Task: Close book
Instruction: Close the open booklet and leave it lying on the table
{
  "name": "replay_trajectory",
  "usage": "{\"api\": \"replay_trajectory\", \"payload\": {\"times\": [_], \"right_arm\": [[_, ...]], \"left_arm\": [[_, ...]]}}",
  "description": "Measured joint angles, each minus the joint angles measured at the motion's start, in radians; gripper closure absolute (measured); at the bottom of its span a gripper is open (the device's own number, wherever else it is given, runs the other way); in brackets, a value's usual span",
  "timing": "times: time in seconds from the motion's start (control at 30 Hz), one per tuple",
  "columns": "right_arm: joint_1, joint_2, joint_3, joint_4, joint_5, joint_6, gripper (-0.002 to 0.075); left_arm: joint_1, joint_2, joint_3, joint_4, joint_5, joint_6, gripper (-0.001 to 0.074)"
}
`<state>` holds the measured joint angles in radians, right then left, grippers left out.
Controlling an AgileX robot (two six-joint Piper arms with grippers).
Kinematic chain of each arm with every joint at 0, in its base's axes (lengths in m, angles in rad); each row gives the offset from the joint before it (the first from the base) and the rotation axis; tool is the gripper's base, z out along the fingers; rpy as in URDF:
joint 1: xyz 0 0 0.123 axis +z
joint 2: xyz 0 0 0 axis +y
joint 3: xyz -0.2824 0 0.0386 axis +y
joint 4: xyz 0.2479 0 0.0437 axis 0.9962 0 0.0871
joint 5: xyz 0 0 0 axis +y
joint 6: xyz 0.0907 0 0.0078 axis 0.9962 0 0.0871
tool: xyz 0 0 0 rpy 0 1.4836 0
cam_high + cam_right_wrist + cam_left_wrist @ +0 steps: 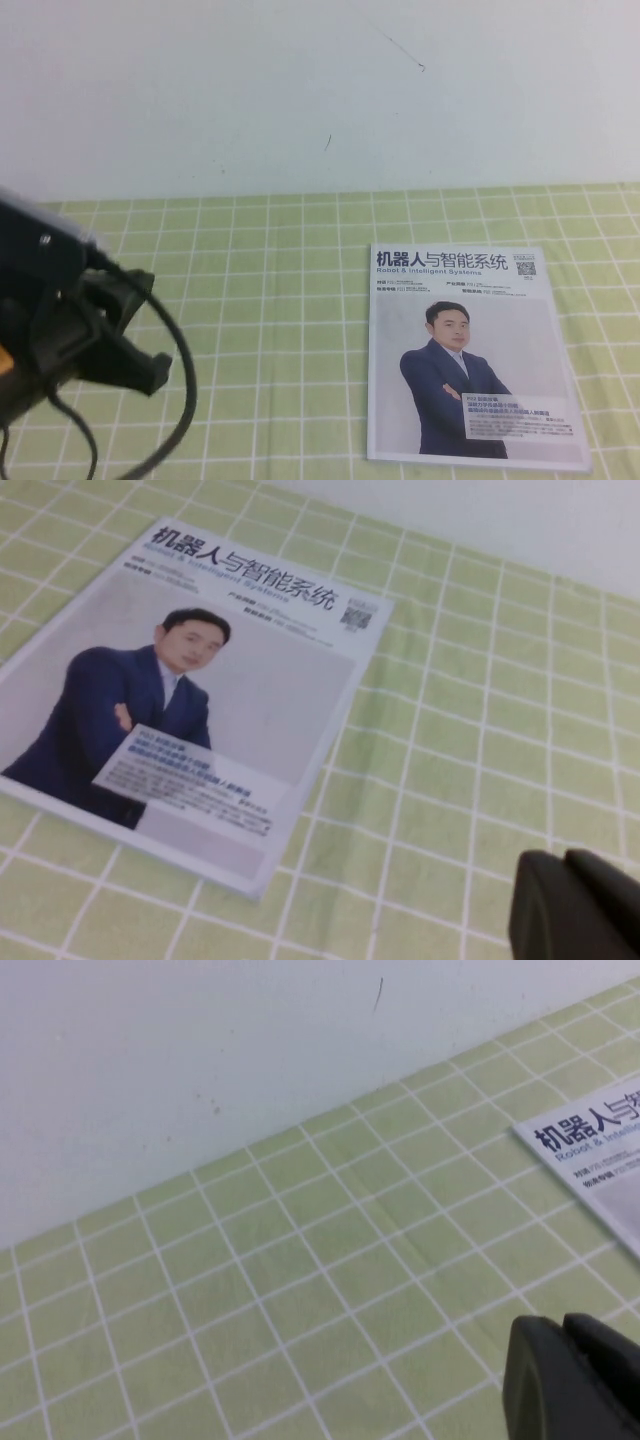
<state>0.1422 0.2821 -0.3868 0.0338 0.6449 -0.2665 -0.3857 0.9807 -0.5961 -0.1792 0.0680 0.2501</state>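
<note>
Checked cloth [250,300] underlies flat rectangular book [470,350], left hand [147,327], right hand [566,885].

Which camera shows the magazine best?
The high view: the closed white-and-grey magazine with a suited man on its cover lies whole on the green checked cloth. The right wrist view cuts one corner; the left wrist view only a title corner. The left hand hangs left of it; the right hand shows only in its wrist view.

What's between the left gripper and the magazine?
Only bare checked tablecloth, in the high view. Left gripper sits far left; right gripper, only in its wrist view, is near the magazine.
</note>
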Motion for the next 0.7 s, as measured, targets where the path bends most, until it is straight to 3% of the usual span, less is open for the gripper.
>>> {"api": "replay_trajectory", "payload": {"times": [0.2,0.7], "right_arm": [[0.000,-0.044,0.083,0.042,-0.014,0.009,0.0729],[0.000,-0.044,0.086,0.044,-0.027,0.009,0.0729]], "left_arm": [[0.000,-0.134,0.128,-0.008,-0.020,0.002,0.0738],[0.000,-0.183,0.131,-0.019,-0.039,0.002,0.0738]]}}
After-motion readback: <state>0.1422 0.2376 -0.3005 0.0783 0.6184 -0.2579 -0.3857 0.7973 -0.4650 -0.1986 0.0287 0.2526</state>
